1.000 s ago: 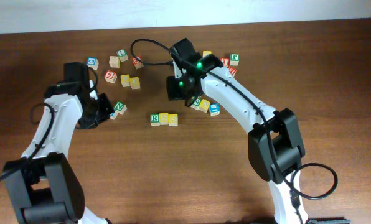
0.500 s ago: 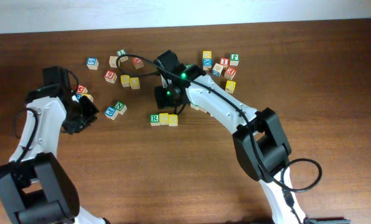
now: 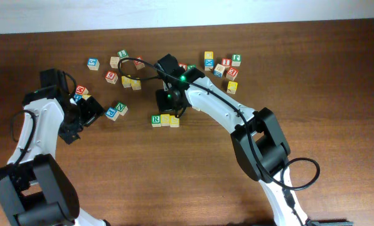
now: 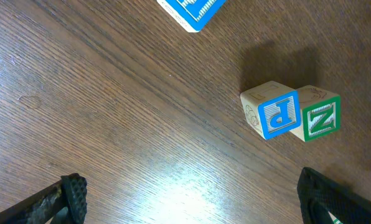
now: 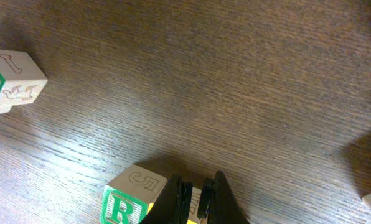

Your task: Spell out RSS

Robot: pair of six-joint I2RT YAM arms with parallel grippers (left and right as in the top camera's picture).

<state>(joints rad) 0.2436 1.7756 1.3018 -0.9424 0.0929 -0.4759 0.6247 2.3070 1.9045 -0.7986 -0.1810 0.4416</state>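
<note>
The R cube lies on the wooden surface, green letter up. The first S touches the R cube's right side, and the second S touches that one, sitting a shade lower than the R cube. Seen from overhead the three read R, S, S in a short row.

The right hand hangs just beyond the R cube, over the seam between it and the first S. Its fingers are pressed together with nothing between them. In the right wrist view the closed fingertips point down just right of the R cube, hiding most of the S beside it. Whether they touch either cube cannot be told.

The left hand is well to the left of the R cube, spread as wide as it goes and holding nothing. In its wrist view the two fingers sit at the lower corners with bare wood between them.

Between the left hand and the R cube are a P cube and an N cube, touching side by side. A blue cube lies farther left of the R cube. A scatter of other cubes lies beyond the R cube, toward the far edge.
</note>
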